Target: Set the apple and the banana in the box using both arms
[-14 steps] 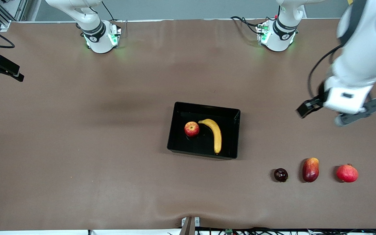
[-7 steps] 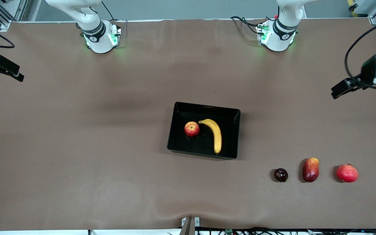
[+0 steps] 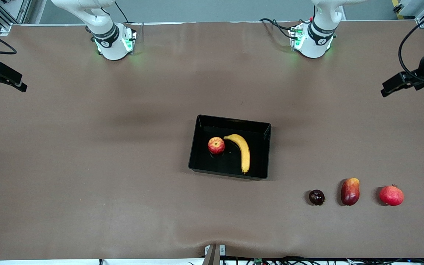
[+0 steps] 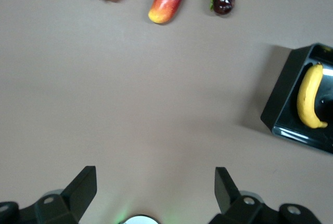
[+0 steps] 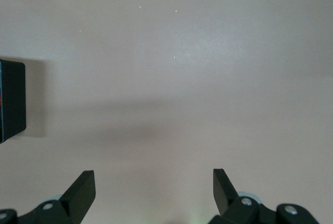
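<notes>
Withdrawn toward its own end of the worktop (image 3: 87,165) since the earlier frames, the left pincer (image 3: 399,84) is seen high, well apart from the box (image 3: 230,124), where apple (image 3: 216,145) and banana (image 3: 242,151) lie touching. In the left wrist view, its fingers (image 4: 83,185) are spread, nothing held. In the right wrist view, the right pincer (image 5: 154,187) is spread, high over bare table.

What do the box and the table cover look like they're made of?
The box looks like glossy black plastic: its floor mirrors the apple and banana. The table cover seems a matte brown sheet, perhaps vinyl or cloth; it lies flat at the front edge.
</notes>
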Controlling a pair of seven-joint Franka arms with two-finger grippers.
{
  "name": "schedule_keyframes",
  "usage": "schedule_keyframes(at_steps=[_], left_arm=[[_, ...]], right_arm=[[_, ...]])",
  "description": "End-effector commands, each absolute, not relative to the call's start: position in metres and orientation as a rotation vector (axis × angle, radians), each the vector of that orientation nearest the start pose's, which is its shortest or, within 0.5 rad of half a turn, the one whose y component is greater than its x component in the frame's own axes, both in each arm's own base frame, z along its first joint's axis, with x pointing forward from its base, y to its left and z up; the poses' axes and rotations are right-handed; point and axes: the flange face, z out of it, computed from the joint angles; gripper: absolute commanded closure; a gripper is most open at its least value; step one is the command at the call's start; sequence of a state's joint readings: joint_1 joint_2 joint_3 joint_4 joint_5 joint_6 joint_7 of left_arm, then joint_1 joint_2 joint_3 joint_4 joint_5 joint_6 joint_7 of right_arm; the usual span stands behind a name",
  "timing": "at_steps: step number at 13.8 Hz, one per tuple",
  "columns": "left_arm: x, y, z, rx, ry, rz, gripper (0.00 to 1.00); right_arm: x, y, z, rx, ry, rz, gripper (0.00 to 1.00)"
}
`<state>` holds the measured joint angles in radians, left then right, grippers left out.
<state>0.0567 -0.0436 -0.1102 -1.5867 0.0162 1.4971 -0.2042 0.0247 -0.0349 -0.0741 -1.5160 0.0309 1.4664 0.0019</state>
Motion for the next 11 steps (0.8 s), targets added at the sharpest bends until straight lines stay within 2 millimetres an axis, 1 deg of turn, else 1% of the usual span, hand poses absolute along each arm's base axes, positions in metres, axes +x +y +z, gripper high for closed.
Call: schedule_keyframes(at_steps=[1,2,3,6,7,9,11], left_arm=[[0.494,-0.039,0.630,-3.124,-0.134,0.013,0.00],[0.490,-0.044,0.632,-3.125,-0.103,0.008,0.00],[0.488,-0.042,0.634,-3.128,-0.065,0.016,0.00],[0.485,-0.026,0.637,-3.140,-0.039,0.043,0.00],[0.486,-0.026,0.642,-3.141,-0.039,0.031,0.00],[0.493,-0.025,0.649,-3.140,-0.043,0.010,0.00],[0.503,-0.030,0.650,-3.138,-0.036,0.007,0.00]], right_arm=[[0.530,-0.026,0.663,-3.113,0.091,0.021,0.00],[0.530,-0.026,0.663,-3.113,0.091,0.021,0.00],[0.530,-0.026,0.663,-3.115,0.092,0.021,0.00],[0.530,-0.026,0.663,-3.115,0.092,0.021,0.00],[0.530,-0.026,0.663,-3.113,0.091,0.021,0.00],[0.530,-0.026,0.663,-3.115,0.092,0.021,0.00],[0.530,-0.026,0.663,-3.113,0.091,0.021,0.00]])
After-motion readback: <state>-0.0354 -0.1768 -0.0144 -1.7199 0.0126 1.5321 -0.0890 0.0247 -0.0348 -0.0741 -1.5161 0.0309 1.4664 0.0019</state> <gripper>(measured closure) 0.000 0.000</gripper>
